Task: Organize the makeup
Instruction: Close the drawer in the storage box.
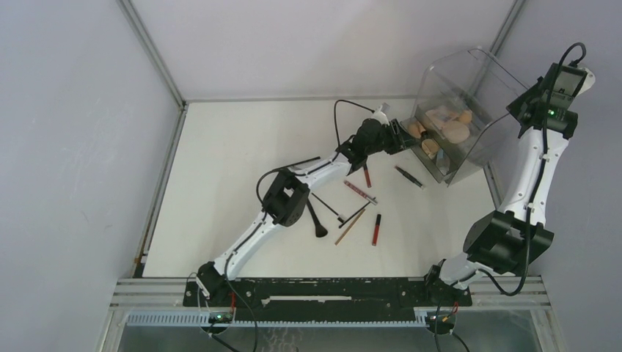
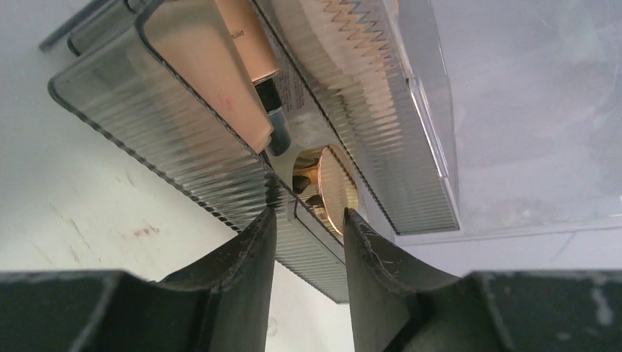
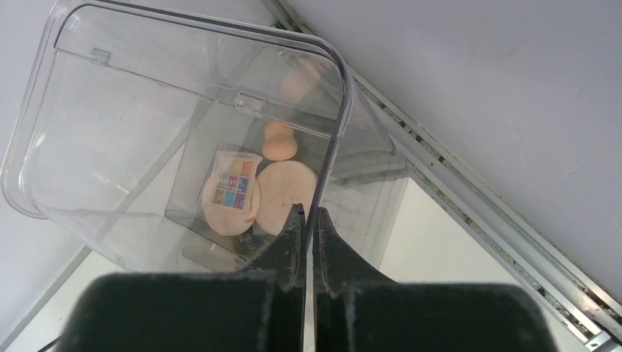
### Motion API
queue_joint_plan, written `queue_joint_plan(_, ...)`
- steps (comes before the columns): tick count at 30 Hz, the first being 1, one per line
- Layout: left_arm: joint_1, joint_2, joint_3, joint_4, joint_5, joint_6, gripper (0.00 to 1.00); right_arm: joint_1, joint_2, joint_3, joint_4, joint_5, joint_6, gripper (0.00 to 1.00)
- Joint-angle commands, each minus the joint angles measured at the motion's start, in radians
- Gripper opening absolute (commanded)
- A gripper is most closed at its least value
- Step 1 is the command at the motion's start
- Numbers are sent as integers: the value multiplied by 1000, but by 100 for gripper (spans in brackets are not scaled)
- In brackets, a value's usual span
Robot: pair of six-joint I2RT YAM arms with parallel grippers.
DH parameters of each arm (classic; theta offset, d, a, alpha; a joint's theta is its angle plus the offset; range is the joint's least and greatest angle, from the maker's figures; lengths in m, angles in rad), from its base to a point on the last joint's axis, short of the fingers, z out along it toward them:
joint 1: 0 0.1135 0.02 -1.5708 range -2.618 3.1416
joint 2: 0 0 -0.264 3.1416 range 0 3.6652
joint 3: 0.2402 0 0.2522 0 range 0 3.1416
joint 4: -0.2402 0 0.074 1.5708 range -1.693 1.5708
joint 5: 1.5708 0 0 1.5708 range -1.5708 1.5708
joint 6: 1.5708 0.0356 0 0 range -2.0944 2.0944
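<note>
Loose makeup lies mid-table: a red lip tube (image 1: 376, 229), a second red tube (image 1: 367, 176), a pink tube (image 1: 360, 191), a tan pencil (image 1: 350, 226), a black brush (image 1: 315, 218) and a dark pencil (image 1: 408, 176). My left gripper (image 1: 402, 136) (image 2: 308, 213) is shut on the ribbed drawer front (image 2: 183, 125) of the clear organizer (image 1: 469, 81). Tan bottles (image 2: 242, 37) and a round compact (image 2: 334, 187) lie in the drawer. My right gripper (image 1: 515, 108) (image 3: 308, 210) is shut on the edge of the raised clear lid (image 3: 183, 81). Through the lid I see a palette (image 3: 231, 191) and a beige compact (image 3: 282, 194).
The organizer stands at the table's far right, close to the right wall rail (image 3: 469, 191). A black cable (image 1: 345, 110) loops over the table behind my left arm. The left arm's elbow (image 1: 284, 198) hangs over the brush area.
</note>
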State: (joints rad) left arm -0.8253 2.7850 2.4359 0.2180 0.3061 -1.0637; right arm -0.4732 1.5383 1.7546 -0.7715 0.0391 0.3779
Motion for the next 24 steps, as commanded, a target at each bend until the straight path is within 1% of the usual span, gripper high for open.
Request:
queue_joint_plan(1,-16,46,124,119,-77,28,43,37,-5,-41,-172,-151,-42,0)
queue_joint_plan(3,-19,47,126,152,-100,12,43,41,-6,-41,-176,-142,-43,0)
queue_joint_plan(8,-63,24,133,155,-177,83,44,58,-7,-44,-190,-120,-47,0)
queue_joint_plan(11,-72,46,134,199,-178,-6,46,58,-19,-54,-193,-113,-48,0)
queue_joint_plan(13,-70,67,136,233,-159,-62,56,59,-32,-58,-196,-115,-46,0)
queue_joint_plan(14,-69,68,135,244,-142,-67,62,60,-43,-60,-196,-119,-46,0)
queue_joint_plan(15,-68,62,127,253,-122,-68,70,61,-58,-61,-194,-122,-48,0)
queue_joint_plan(17,-63,23,72,292,-92,-66,79,65,-93,-60,-190,-117,-50,0)
queue_joint_plan(18,-57,-5,33,310,-86,-68,81,64,-113,-57,-186,-113,-47,5)
queue_joint_plan(21,-40,-87,-60,358,-60,-73,88,70,-172,-34,-184,-110,-43,35)
queue_joint_plan(22,-33,-113,-91,374,-45,-82,89,76,-192,-22,-188,-102,-44,43)
queue_joint_plan(24,-18,-173,-163,422,-2,-99,91,90,-237,-3,-192,-80,-47,52)
